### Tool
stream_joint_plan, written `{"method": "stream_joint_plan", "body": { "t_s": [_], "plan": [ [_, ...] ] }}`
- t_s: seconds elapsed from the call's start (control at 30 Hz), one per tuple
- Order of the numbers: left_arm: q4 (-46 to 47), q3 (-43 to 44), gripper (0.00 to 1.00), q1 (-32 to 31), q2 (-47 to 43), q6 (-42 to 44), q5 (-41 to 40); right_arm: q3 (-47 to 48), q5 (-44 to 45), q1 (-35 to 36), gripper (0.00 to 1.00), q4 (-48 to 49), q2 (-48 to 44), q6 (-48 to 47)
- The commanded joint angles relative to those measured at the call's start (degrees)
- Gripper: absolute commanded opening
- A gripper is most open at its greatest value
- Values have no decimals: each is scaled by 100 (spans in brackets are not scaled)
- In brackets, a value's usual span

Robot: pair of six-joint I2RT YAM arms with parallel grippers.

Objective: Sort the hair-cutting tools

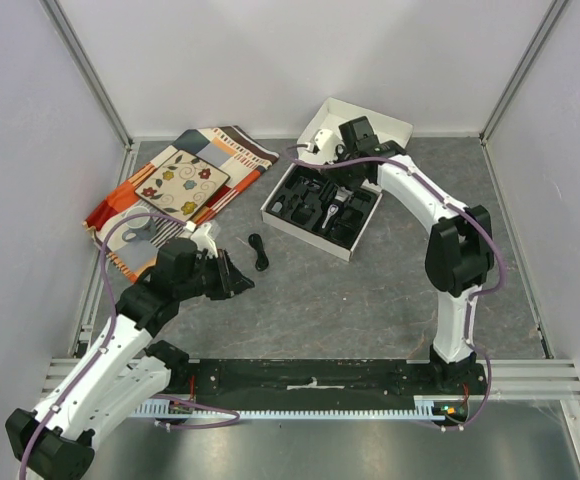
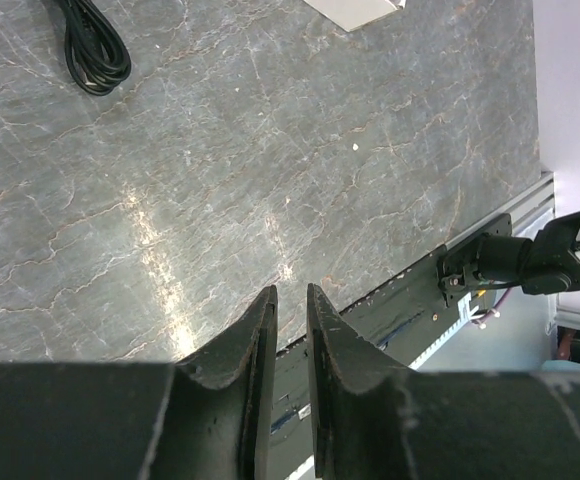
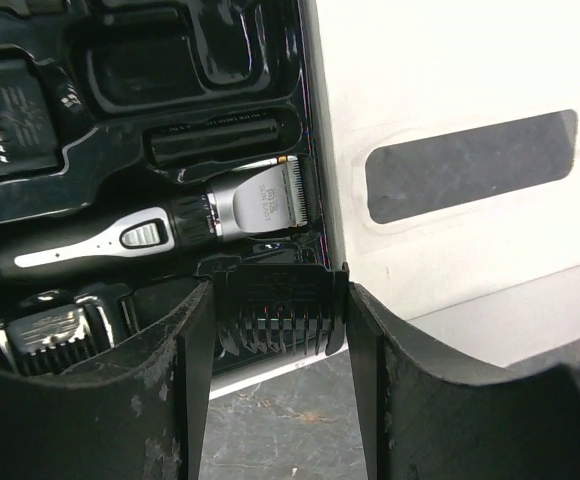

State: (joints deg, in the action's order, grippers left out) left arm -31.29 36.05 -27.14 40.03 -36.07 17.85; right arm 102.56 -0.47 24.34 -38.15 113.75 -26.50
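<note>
Gripping one comb attachment [image 3: 280, 320] in the right gripper [image 3: 275, 292], at the black tray's [image 3: 120, 60] far right corner.
Noting the clipper [image 3: 170, 225] lying in the tray just beyond those fingers, long axis crosswise to them, blade toward the white box [image 3: 450, 90] lid. Counting one clipper, one cord [image 1: 260, 251], at least three comb attachments showing. Logging the left gripper [image 2: 290, 310] nearly closed, holding nothing, over the table [image 2: 270, 150]. Judging the cord nearest that arm, ahead and left of its fingers.
</note>
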Motion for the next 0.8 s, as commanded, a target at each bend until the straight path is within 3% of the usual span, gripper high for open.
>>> {"method": "stream_joint_plan", "body": {
  "t_s": [0.0, 0.77],
  "plan": [
    [17, 130, 24, -2, 13, 206, 263, 413, 142, -113, 54, -306, 322, -443],
    [149, 86, 24, -2, 479, 162, 404, 651, 65, -298, 57, -755, 999, -813]
  ]
}}
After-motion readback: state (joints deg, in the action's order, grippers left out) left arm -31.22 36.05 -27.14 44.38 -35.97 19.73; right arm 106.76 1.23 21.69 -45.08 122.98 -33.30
